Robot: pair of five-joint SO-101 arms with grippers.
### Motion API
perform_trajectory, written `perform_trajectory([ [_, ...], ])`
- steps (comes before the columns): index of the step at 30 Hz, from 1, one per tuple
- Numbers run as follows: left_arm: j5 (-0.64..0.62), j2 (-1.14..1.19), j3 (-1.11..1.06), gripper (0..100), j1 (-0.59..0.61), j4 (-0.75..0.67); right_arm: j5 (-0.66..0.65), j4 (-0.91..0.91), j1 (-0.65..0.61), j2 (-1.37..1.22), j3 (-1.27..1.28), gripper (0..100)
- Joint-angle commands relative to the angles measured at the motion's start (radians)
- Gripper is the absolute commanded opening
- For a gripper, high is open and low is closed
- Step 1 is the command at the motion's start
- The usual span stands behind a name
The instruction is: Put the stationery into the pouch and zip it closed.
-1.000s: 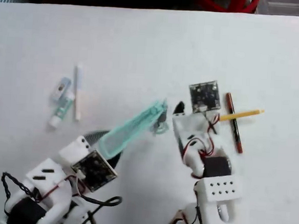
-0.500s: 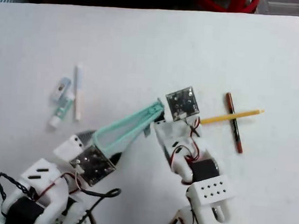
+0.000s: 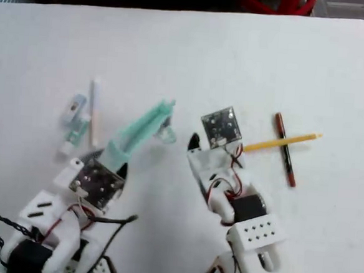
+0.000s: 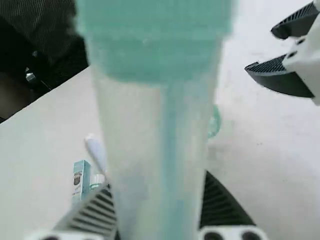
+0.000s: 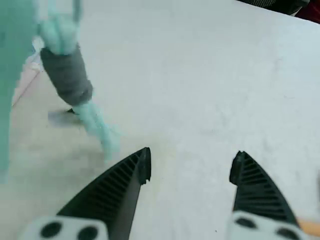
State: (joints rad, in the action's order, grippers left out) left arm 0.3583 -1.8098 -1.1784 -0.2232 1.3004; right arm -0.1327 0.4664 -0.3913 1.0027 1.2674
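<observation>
My left hand (image 3: 113,158) is clenched on the near end of the pale teal, see-through soft pouch (image 3: 139,128). The pouch is raised off the white desk (image 3: 250,60) and slants away from me toward the middle. Its long axis runs from that grip to the far end, where a grey zip pull with a teal tassel (image 5: 67,75) dangles. My right hand (image 3: 194,143) is released, jaws spread, holding nothing. It sits just to the right of that dangling end, not touching it, so it is the hand nearer the pull. The pouch looks flat and narrow; I cannot tell whether its mouth is open. The stationery lies on the desk outside it — a dark red pen (image 3: 286,159) crossed by a yellow pencil (image 3: 300,139) to the right of my right hand, and a white stick-like pen (image 3: 95,108) beside a small blue-and-teal tube (image 3: 75,121) just left of the pouch. I judge that nothing is packed yet.
</observation>
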Motion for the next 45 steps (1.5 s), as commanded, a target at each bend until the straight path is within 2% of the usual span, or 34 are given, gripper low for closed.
perform_trajectory([
  [1, -0.031, -0.007, 0.031, 6, -0.070, -0.057, 0.005, -0.019, -0.007, -0.001, -0.008, 25.1],
  [6, -0.034, -0.005, 0.006, 5, -0.154, -0.245, 0.000, -0.022, 0.031, 0.005, -0.011, 25.1],
  [9, -0.034, -0.004, -0.083, 5, -0.162, -0.451, 0.006, -0.027, 0.114, 0.005, -0.014, 25.1],
  [12, -0.040, -0.004, -0.236, 5, -0.162, -0.713, 0.008, -0.051, 0.205, 0.007, -0.015, 25.1],
  [15, -0.140, -0.002, -0.387, 5, -0.154, -0.991, 0.012, -0.077, 0.269, 0.007, -0.015, 25.1],
  [17, -0.189, -0.001, -0.423, 5, -0.137, -1.086, 0.054, -0.077, 0.282, 0.007, -0.014, 25.1],
  [23, -0.311, -0.001, -0.468, 4, -0.077, -1.089, 0.077, -0.076, 0.282, 0.004, -0.014, 25.1],
  [26, -0.290, -0.001, -0.516, 5, -0.081, -1.074, 0.077, -0.074, 0.285, -0.002, -0.012, 25.1],
  [33, -0.279, -0.002, -0.436, 9, -0.079, -0.760, 0.077, -0.077, 0.278, -0.001, 0.005, 25.1],
  [38, -0.273, -0.002, -0.379, 12, -0.074, -0.614, 0.077, -0.077, 0.280, 0.001, 0.006, 25.1],
  [45, -0.238, 0.001, -0.092, 12, -0.028, -0.399, 0.077, -0.077, 0.278, -0.002, 0.008, 25.1],
])
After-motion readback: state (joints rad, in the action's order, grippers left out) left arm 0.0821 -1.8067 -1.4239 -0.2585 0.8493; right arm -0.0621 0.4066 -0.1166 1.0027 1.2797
